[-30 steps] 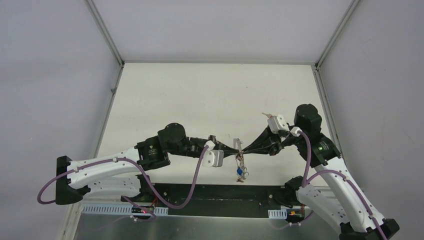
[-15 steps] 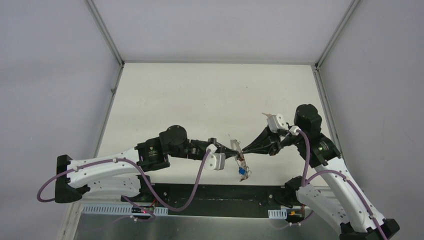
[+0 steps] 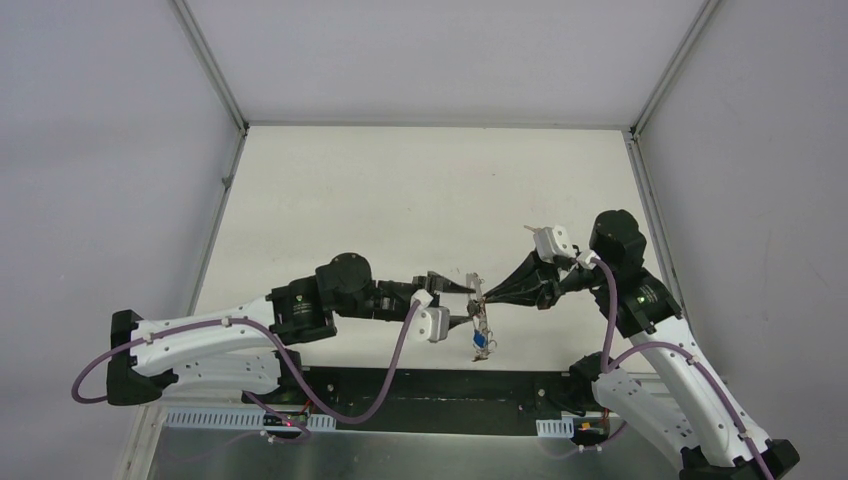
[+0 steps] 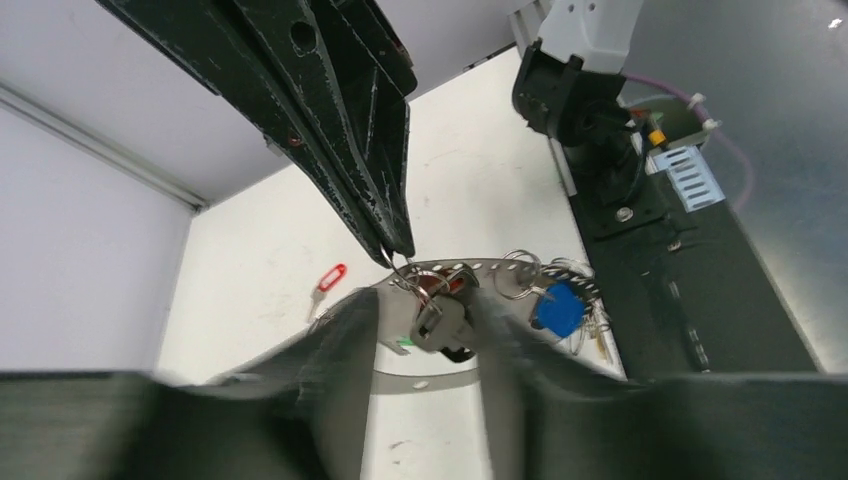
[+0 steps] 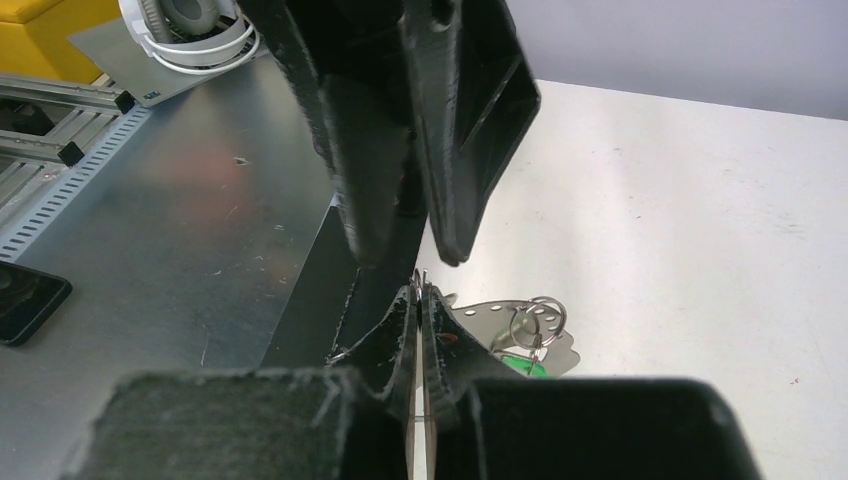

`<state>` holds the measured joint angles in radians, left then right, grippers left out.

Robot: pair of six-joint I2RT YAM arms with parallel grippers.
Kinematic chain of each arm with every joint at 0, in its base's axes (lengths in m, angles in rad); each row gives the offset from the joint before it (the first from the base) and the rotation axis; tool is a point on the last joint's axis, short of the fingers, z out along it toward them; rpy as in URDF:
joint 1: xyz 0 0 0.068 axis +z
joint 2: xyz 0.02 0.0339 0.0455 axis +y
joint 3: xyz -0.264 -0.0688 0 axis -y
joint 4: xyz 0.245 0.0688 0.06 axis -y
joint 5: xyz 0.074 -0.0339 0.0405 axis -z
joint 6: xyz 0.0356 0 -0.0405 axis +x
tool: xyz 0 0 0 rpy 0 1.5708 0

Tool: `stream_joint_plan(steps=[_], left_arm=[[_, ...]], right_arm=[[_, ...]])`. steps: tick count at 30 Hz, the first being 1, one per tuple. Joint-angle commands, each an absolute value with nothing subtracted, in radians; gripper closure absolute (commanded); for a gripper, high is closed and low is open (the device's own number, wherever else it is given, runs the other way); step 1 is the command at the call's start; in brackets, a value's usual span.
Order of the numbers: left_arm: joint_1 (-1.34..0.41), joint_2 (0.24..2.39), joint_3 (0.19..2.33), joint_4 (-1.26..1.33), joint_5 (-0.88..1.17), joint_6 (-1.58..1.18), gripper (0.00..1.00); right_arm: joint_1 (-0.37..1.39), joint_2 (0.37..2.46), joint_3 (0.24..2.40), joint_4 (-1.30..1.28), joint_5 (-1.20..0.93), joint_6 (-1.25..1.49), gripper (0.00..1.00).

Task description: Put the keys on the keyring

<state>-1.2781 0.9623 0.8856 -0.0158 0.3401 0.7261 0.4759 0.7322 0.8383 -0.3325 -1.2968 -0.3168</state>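
The right claw (image 3: 484, 298) is pinched shut on the keyring (image 4: 480, 266), a thin silver metal hoop, gripping it at its upper edge. The left claw (image 3: 467, 302) meets it tip to tip, its two fingers (image 4: 340, 345) parted on either side of the hoop. A small grey metal piece (image 4: 440, 322), too blurred to name, hangs in the gap between them. Just under both claws dangle the keys (image 3: 482, 338) in a bunch, among them a blue-headed key (image 4: 558, 308) with a round plastic head. Off to one side of the left claw, well apart from the bunch, a red-headed key (image 4: 328, 281) lies alone on the white table (image 3: 400, 200).
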Motion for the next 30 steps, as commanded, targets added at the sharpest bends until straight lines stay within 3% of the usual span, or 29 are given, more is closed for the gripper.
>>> stream_joint_plan(steps=[1,2,7,14,20,30], left_arm=[[-1.29,0.897,0.878,0.05,0.279,0.658,0.41],[-1.29,0.881,0.858,0.082,0.261,0.638,0.33],[-1.29,0.81,0.777,0.219,0.122,0.453,0.15],[-1.289,0.853,0.882,0.038,-0.091,0.206,0.02],[-1.257,0.971,0.977,-0.162,-0.23,0.047,0.01],[-0.94,1.098,0.981,-0.328,0.107,-0.363,0.01]], right_arm=[[0.479,0.719,0.845,-0.26,-1.292,-0.307,1.0],[0.479,0.718,0.844,-0.259,-1.292,-0.307,1.0],[0.479,0.717,0.84,-0.257,-1.277,-0.307,1.0],[0.479,0.698,0.815,-0.258,-1.213,-0.297,1.0],[0.478,0.677,0.782,-0.256,-1.167,-0.285,1.0],[0.479,0.667,0.74,-0.253,-1.155,-0.291,1.0]])
